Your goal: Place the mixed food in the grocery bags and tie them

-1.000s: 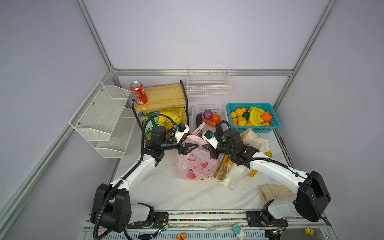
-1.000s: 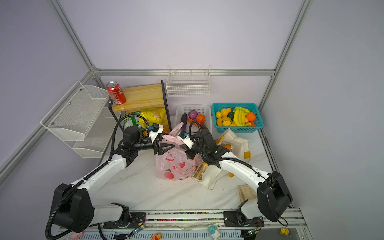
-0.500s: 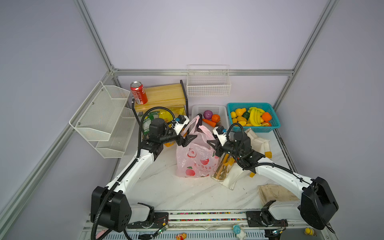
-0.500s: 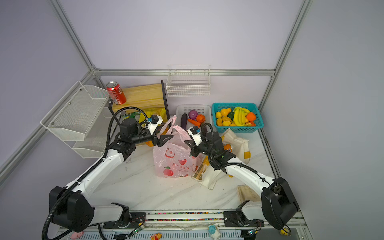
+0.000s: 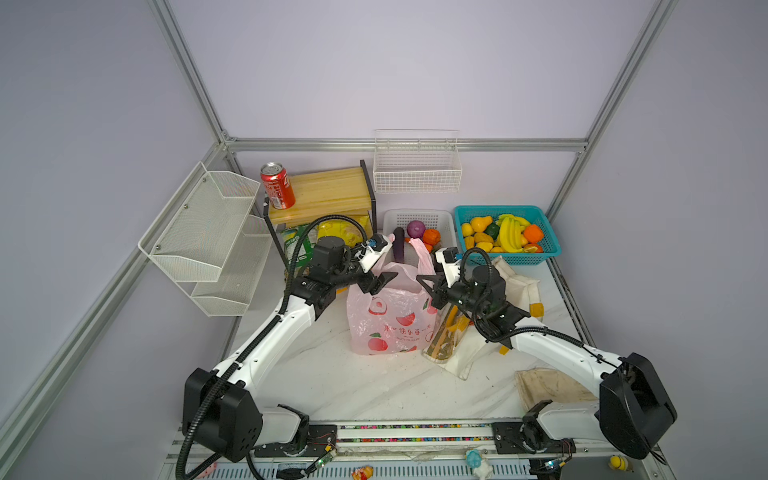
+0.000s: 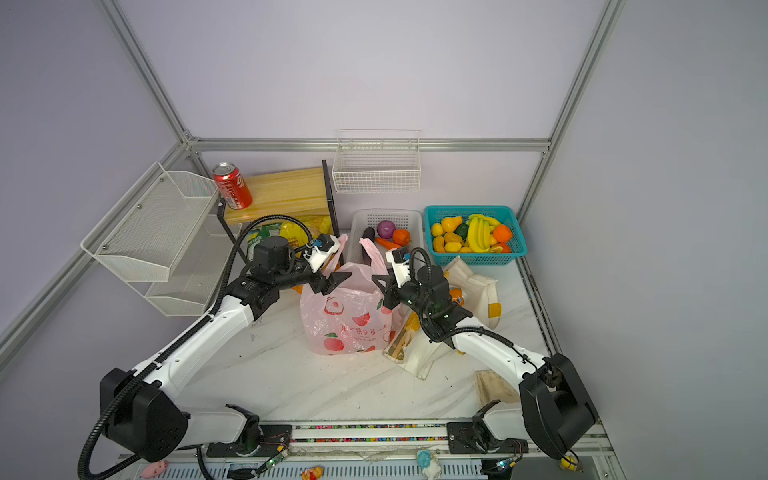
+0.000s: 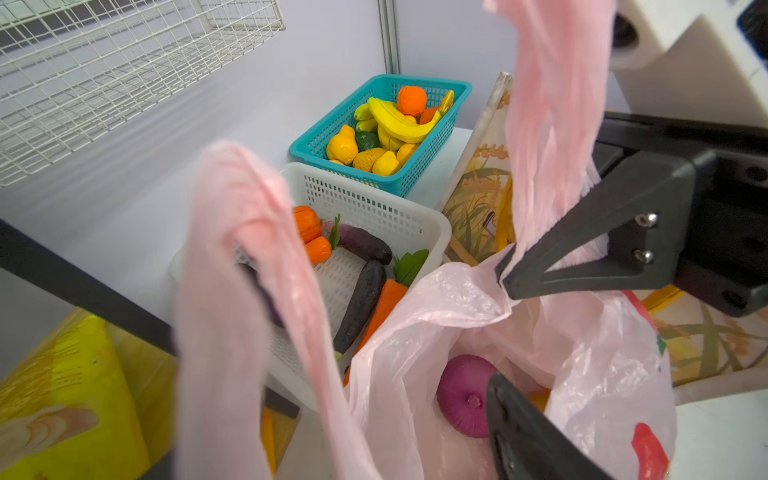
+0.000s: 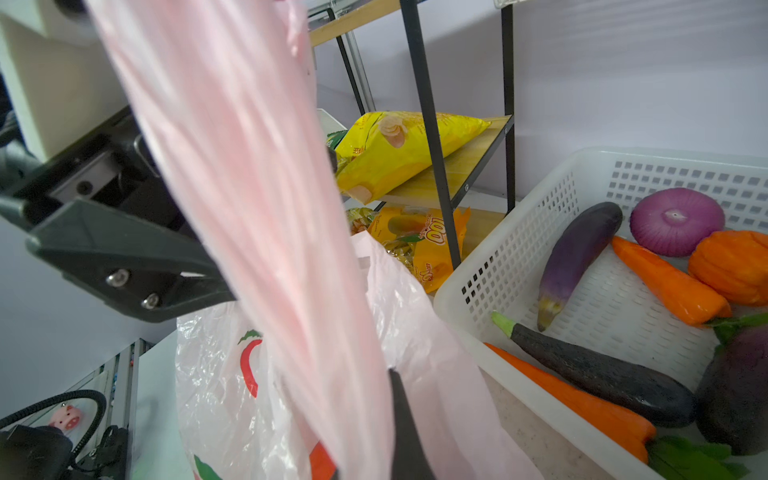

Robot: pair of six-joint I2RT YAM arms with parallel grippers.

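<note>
The pink plastic grocery bag [image 5: 390, 320] [image 6: 349, 320] stands mid-table with both handles raised. A purple onion [image 7: 463, 395] and something orange lie inside it. My right gripper [image 5: 424, 284] [image 6: 380, 284] is shut on the right handle [image 8: 266, 208], which is stretched taut. My left gripper [image 5: 384, 278] [image 6: 338, 278] is open at the bag's left rim, one finger [image 7: 519, 432] over the mouth, with the left handle [image 7: 232, 270] hanging loose beside it. The white canvas tote [image 5: 515, 286] lies flat behind the right arm. A red cola can [image 5: 277, 185] stands on the wooden shelf [image 5: 328, 195].
A white basket [image 5: 444, 218] holding an onion, aubergines and carrots sits right behind the bag, with a teal fruit basket [image 5: 544, 245] beside it. Snack packets [image 5: 340, 230] lie under the shelf. Wire racks [image 5: 208, 232] line the left wall. A beige cloth [image 5: 548, 386] lies front right.
A second ago both grippers were bunched over the bag's top. They have since drawn slightly apart, and the two handles now stand up separately. The right gripper has stayed shut on its handle.
</note>
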